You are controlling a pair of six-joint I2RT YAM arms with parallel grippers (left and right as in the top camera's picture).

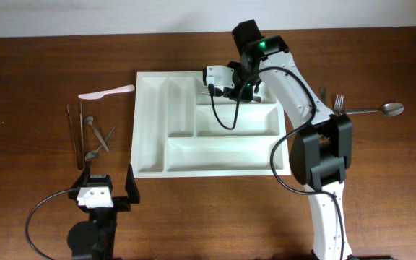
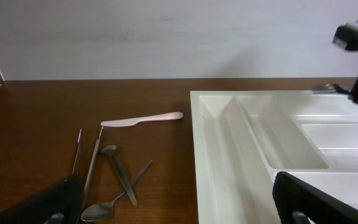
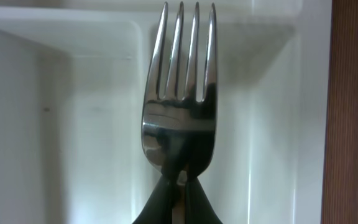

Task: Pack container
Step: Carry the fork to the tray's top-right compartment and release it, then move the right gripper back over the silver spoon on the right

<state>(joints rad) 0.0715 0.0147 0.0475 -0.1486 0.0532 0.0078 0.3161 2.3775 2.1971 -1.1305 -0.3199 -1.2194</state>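
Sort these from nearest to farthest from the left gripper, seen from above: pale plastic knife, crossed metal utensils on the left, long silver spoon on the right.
From the left gripper:
1. crossed metal utensils, just ahead
2. pale plastic knife, farther back, left side
3. long silver spoon, far right

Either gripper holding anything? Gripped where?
A fork: the right gripper pinches its neck, just below the tines. The left gripper is open, holding nothing.

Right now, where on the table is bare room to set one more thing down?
Bare wood left of the loose cutlery and behind the container, whose long front compartment is bare. Crowded: right of it, by the spoon.
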